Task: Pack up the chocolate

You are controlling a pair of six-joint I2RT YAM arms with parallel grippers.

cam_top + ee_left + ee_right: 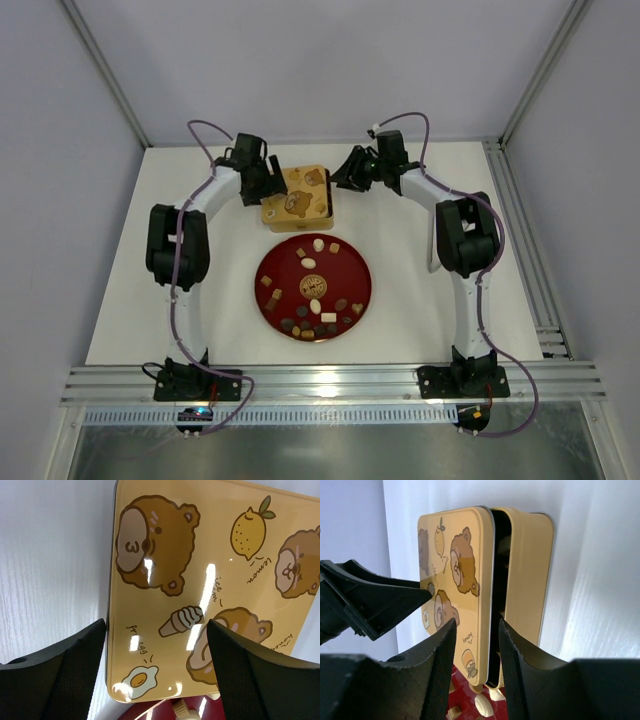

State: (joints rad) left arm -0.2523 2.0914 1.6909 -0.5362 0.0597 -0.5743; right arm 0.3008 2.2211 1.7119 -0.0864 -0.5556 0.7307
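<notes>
Loosely scattered dark, tan, cream chocolate (314,286) on red plate (347,264), left pincer (156,630) released, right pincer (477,625) part open at lid's edge

Gold box (300,205) beside red plate (352,277).

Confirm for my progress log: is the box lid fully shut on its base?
No, the right wrist view shows a dark gap between the lid and the box base along one edge.

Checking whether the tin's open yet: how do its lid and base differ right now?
The lid carries bear cartoons; the base is plain gold. The lid's edge sits between the right gripper's fingers, a dark gap behind it; the base lies outside them. Both are gold with rounded corners.
</notes>
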